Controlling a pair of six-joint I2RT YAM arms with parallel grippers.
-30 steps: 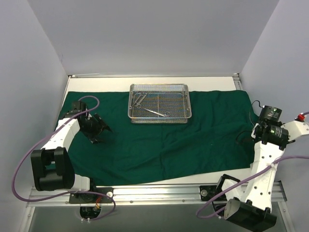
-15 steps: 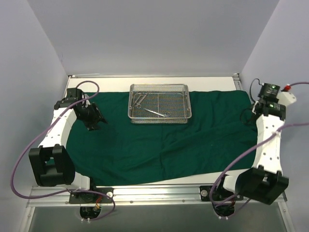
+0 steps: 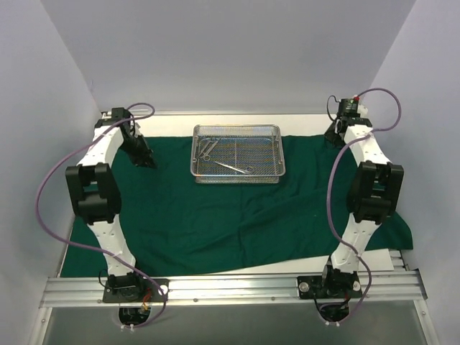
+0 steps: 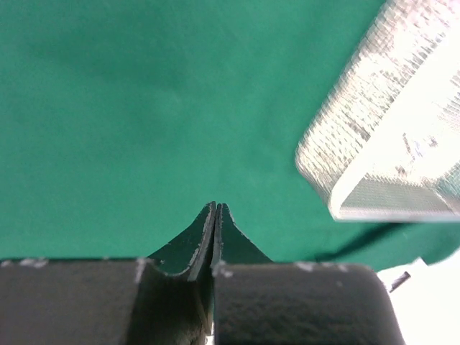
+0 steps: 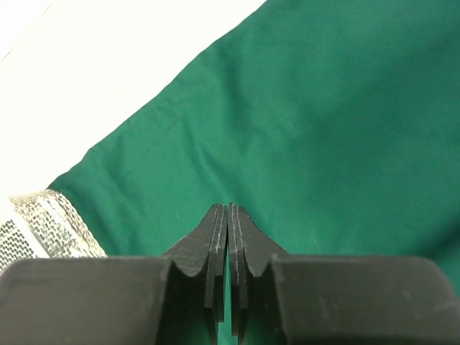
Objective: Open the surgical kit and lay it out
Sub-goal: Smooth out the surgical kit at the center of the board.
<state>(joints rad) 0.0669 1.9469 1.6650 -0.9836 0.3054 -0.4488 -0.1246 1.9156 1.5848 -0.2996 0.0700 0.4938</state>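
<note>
**Top external view.** On the bench (image 3: 316, 121), the dark green drape (image 3: 237, 208) lies opened flat, covering most of the surface. The wire-mesh tray (image 3: 237, 177) stands on the drape at the middle of its far edge, with slim steel instruments (image 3: 231, 166) inside it. In the last second you swung both arms away from the drape's side edges. The left gripper (image 3: 145, 160) is now over the far left corner of the drape, and the right gripper (image 3: 333, 136) is by its far right corner. Each is well apart from the tray. Both pincers, open a moment ago, have closed.

**Left wrist view.** The left gripper (image 4: 215, 211) has its jaws pressed together with nothing between them, above bare drape (image 4: 144, 108). A corner of the tray (image 4: 388, 144) shows to one side, out of focus.

**Right wrist view.** The right gripper (image 5: 228, 210) is likewise closed on nothing. Beyond it are the drape (image 5: 323, 129), its far edge against the white bench (image 5: 108, 65), and a corner of the tray (image 5: 43, 219).

**Reading.** The opening step looks done. The laying out has not begun, since the instruments are still in the tray. You will probably have to reopen the jaws before lifting any of them.

**Lettering.** No brand, label or writing is legible in any view.
</note>
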